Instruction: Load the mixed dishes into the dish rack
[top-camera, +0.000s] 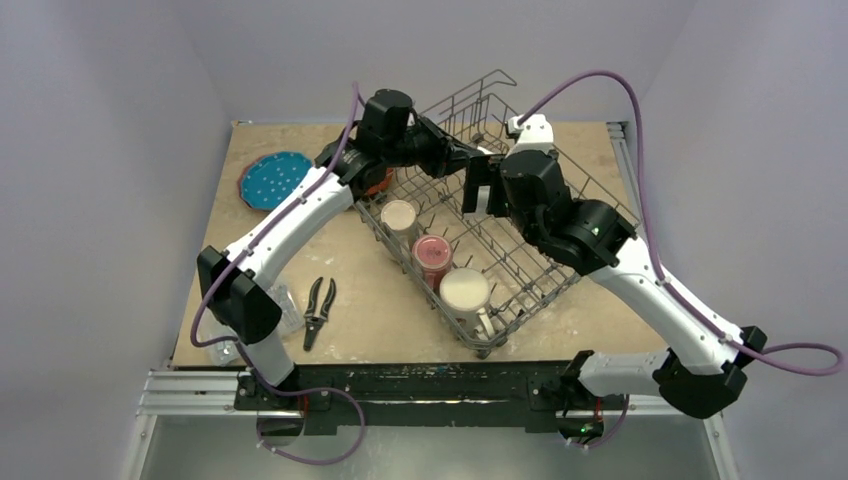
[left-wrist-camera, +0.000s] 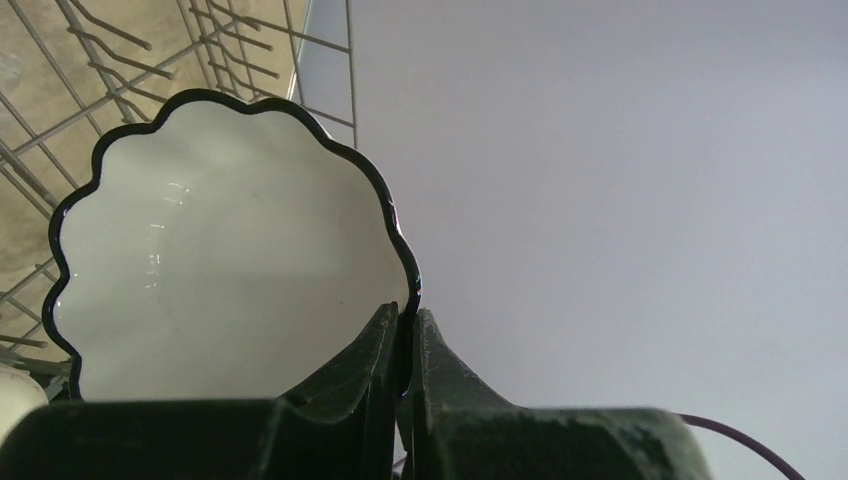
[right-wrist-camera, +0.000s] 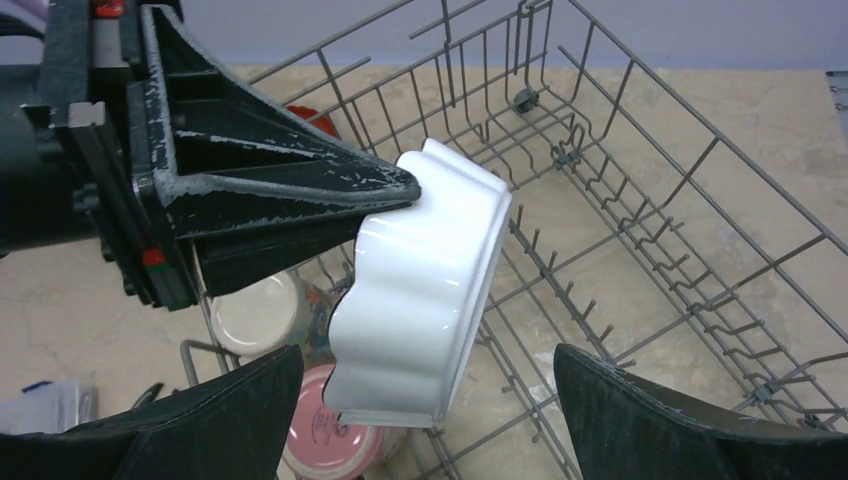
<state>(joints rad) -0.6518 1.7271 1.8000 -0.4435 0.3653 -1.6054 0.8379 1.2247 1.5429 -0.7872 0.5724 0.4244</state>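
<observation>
My left gripper is shut on the black-edged rim of the white fluted bowl and holds it on edge above the dish rack. In the right wrist view the bowl hangs between my open right gripper's fingertips without touching them, with the left gripper's fingers clamping its top. In the top view both grippers meet over the rack's middle, left and right. A cream mug, a maroon mug and another cream mug stand in the rack's near row.
A blue dotted plate lies at the far left of the table. A red-orange dish shows under the left arm. Black-handled pliers and a clear plastic box lie near the left arm's base. Upright tines fill the rack's right half.
</observation>
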